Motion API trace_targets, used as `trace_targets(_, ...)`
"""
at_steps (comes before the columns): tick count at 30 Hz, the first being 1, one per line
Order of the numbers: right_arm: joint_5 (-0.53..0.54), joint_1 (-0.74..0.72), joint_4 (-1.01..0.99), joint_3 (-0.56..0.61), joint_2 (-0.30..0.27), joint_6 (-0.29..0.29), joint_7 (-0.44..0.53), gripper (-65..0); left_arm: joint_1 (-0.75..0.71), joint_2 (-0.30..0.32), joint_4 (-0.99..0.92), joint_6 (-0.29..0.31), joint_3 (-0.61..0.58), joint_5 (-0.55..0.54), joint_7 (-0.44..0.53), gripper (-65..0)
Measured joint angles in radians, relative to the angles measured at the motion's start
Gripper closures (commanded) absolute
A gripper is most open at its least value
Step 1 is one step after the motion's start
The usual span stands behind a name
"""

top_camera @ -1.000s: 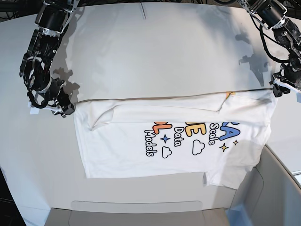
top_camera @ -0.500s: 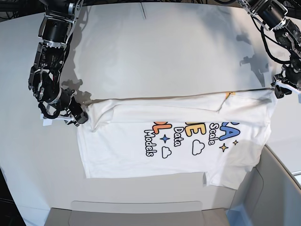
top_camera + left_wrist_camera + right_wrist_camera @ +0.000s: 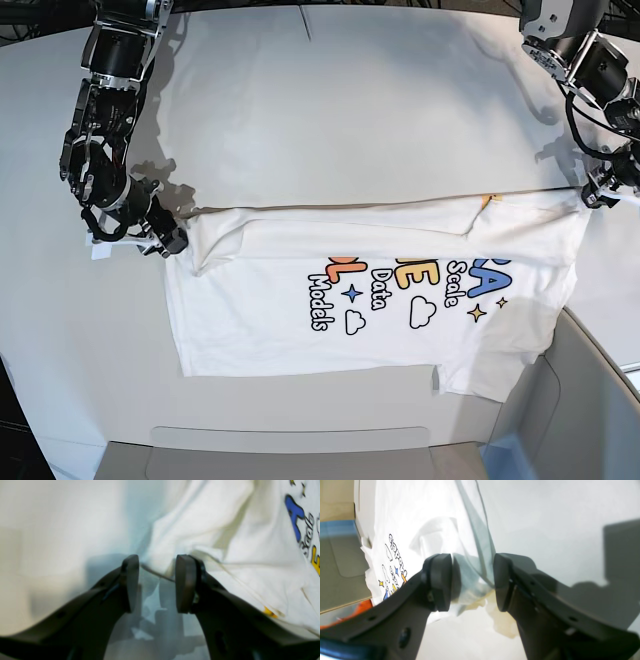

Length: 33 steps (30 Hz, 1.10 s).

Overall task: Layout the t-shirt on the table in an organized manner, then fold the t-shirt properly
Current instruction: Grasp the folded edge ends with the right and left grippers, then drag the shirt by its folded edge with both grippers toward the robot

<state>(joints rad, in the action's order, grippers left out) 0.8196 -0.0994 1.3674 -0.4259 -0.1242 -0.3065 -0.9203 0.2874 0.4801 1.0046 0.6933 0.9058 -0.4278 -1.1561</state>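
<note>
1 white table [image 3: 380, 110], t-shirt [image 3: 360, 300] spread

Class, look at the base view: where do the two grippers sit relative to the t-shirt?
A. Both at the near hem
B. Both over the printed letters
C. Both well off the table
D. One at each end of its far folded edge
D: the right gripper and left gripper sit at opposite ends of the t-shirt's far edge.

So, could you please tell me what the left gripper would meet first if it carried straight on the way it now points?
Most likely the t-shirt: the left gripper has its jaws open around a bunched edge of the white fabric, right ahead. Depth is unclear, so the table beneath could be touched too.
</note>
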Motion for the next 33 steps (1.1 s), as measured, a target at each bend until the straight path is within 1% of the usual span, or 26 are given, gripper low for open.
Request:
trace_targets(6,0.003,0.003,0.001,0.0,0.0,0.0,0.0,-27.9,-0.019,-0.015,-0.004,0.003,-0.001,-0.008,0.012,-24.9)
trace_targets(10,0.003,0.004,0.001,0.0,0.0,0.0,0.0,-27.8,-0.021,-0.014,-0.006,0.003,-0.001,-0.007,0.014,-24.9)
trace_targets(11,0.003,0.005,0.001,0.0,0.0,0.0,0.0,-27.8,-0.019,-0.019,-0.005,0.003,-0.001,-0.007,0.029,-24.9)
trace_targets(13,-0.003,0.005,0.001,0.0,0.0,0.026,0.0,-27.7,-0.017,-0.034,-0.006,0.001,-0.001,-0.01,0.034,-24.9)
trace_targets(14,-0.009,0.006,0.001,0.0,0.0,0.058,0.0,-27.7,-0.018,-0.042,-0.005,0.003,-0.003,-0.018,0.038,-24.9)
trace_targets(16,-0.012,0.009,0.0,0.0,0.0,0.094,0.0,-27.7,-0.012,-0.045,-0.005,0.003,-0.037,-0.019,0.045,-24.9)
trace_targets(20,-0.011,0.011,-0.001,0.0,0.0,0.098,0.0,-26.7,0.012,-0.052,-0.006,0.003,-0.101,-0.014,0.034,-24.3)
trace_targets(22,-0.011,0.011,-0.001,0.0,0.0,0.098,-0.001,-22.7,0.015,-0.063,-0.005,0.003,-0.106,-0.015,0.035,-21.8)
trace_targets(24,-0.012,0.014,-0.003,0.001,-0.001,0.098,-0.008,-14.8,0.012,-0.069,-0.005,0.004,-0.106,-0.022,0.05,-16.2)
trace_targets(26,-0.017,0.015,-0.005,0.001,-0.003,0.098,-0.045,-7.0,0.012,-0.068,-0.005,0.003,-0.106,-0.018,0.036,-10.9)
trace_targets(28,-0.026,0.016,-0.005,0.001,-0.003,0.098,-0.053,-0.2,0.009,-0.067,-0.005,0.003,-0.106,-0.015,0.035,-7.0)
trace_targets(30,-0.026,0.016,-0.005,0.001,-0.003,0.098,-0.053,0.0,0.008,-0.068,-0.005,0.003,-0.108,-0.017,0.035,-5.3)
trace_targets(33,-0.023,0.02,-0.005,0.001,-0.008,0.098,-0.064,0.0,-0.013,-0.067,-0.001,0.004,-0.108,-0.031,0.031,-5.1)
